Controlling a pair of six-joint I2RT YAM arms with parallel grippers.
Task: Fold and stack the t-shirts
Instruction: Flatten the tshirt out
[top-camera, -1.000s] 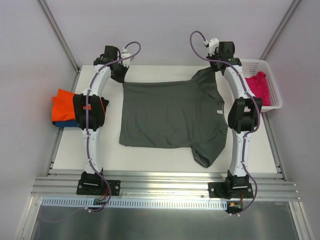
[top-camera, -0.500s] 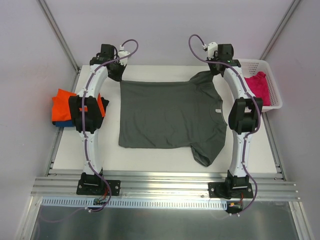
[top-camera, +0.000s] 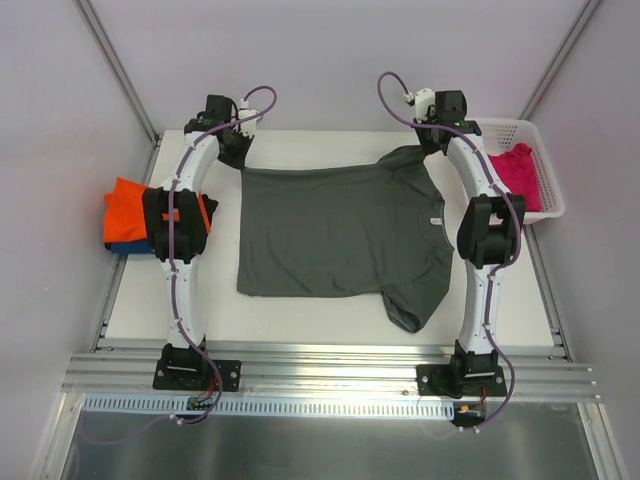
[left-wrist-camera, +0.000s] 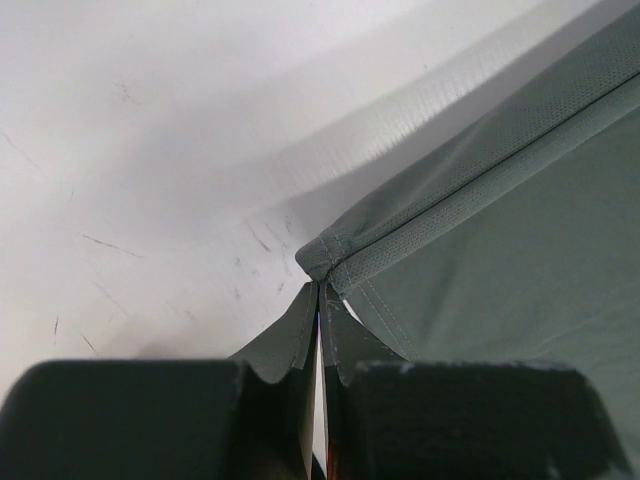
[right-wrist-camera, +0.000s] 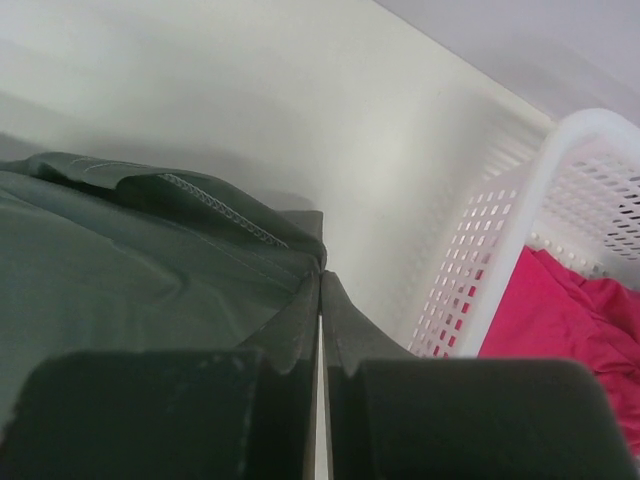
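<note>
Dark grey t-shirt (top-camera: 340, 230) spread on table (top-camera: 300, 312), L gripper (left-wrist-camera: 319, 300) pinching its hem corner, R gripper (right-wrist-camera: 321, 285) clamped on prob. sleeve edge

One dark grey t-shirt (top-camera: 340, 230) spread flat centrally; orange t-shirt (top-camera: 125, 203) folded atop blue t-shirt (top-camera: 130, 246); magenta t-shirt (top-camera: 517, 170) crumpled right

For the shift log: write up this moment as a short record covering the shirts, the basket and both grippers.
shirt in work: dark grey t-shirt, spread flat on the table, not yet folded
left gripper: shut on the shirt's far left corner
right gripper: shut on the shirt's far right end, next to the basket
stack: orange t-shirt lying on a blue t-shirt, at the table's left edge
basket: white mesh, far right, holding a pink t-shirt
</note>
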